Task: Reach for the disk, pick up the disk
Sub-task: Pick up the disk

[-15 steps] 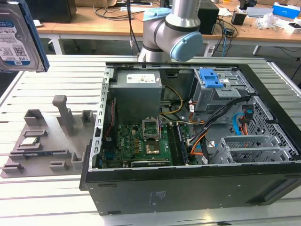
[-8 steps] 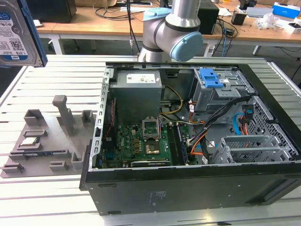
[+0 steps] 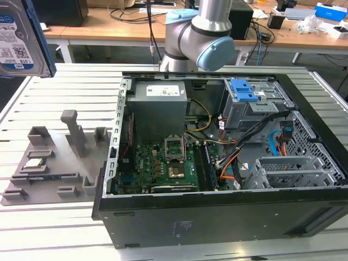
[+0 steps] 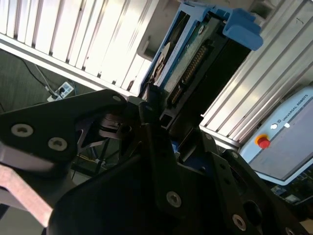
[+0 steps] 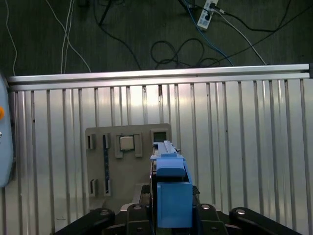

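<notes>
High above the grey fixture tray (image 3: 54,163) on the slatted table (image 3: 32,103), to the exterior view's left of the open computer case (image 3: 217,217), the disk (image 3: 22,38) hangs clamped between the gripper (image 5: 172,215) fingers, lifted clear, with reach and pick-up apparently complete.

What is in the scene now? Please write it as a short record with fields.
disk: in the air, in the gripper
gripper: shut on the disk
grey tray: on the slatted table, at the exterior view's left of the case
computer case: open, lying on the table
</notes>
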Available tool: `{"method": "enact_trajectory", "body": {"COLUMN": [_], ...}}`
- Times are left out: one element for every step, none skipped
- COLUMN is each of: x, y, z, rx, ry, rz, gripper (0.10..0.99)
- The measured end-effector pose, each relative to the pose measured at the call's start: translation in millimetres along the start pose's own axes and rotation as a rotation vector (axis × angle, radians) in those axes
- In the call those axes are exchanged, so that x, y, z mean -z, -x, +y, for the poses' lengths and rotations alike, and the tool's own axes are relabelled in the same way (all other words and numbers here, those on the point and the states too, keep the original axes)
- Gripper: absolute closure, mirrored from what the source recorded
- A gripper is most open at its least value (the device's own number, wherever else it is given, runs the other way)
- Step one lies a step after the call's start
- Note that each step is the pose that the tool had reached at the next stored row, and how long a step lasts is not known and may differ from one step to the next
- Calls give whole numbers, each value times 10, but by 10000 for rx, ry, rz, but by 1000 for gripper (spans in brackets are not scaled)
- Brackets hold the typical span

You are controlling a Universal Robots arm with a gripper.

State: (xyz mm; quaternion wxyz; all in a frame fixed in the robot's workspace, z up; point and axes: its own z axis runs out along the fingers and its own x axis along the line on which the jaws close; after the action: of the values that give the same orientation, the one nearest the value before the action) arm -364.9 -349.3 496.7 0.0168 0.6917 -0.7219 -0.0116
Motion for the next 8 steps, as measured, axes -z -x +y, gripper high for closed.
{"method": "enact_trajectory", "body": {"x": [0,1,1,2,3,4,6,7], "y": [1,1,2,3,4,5,7,8], "z": [-16,-33,-50,-76,-103,-122,-155,-178], "rx": [0,-1,-1,-2,-2,-2,-2,-2], "ry": [-1,-1,-2,-2,-3,-3,-3,-3], "rz": [2,8,10,20,30,38,47,53], "gripper": [722,722,722,722,722,722,722,722]}}
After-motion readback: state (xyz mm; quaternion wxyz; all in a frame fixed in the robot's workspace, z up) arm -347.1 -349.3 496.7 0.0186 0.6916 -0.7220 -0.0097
